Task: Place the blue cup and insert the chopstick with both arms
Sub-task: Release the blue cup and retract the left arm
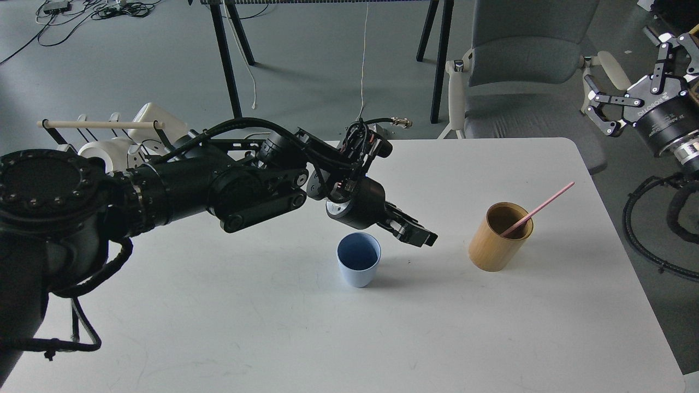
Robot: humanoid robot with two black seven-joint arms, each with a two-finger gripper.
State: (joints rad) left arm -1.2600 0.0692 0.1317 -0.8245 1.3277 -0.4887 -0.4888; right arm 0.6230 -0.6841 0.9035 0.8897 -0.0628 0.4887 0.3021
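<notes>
The left gripper (418, 233), mid-frame, holds nothing; its spread is unclear. The right gripper (628, 87), upper right, gapes wide. The blue cup (358, 260) stands placed at centre. Next, seemingly: draw both arms back, leaving the chopstick (538, 210) in the wooden cylinder (499, 237).

Blue cup (358, 266) matte smooth plastic; tan cylinder (499, 237) wood, satin; table (273, 327) matte white.

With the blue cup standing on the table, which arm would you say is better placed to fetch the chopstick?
Probably the left. The chopstick leans in the wooden cylinder on the right, nearer the left gripper, which sits by the blue cup.
</notes>
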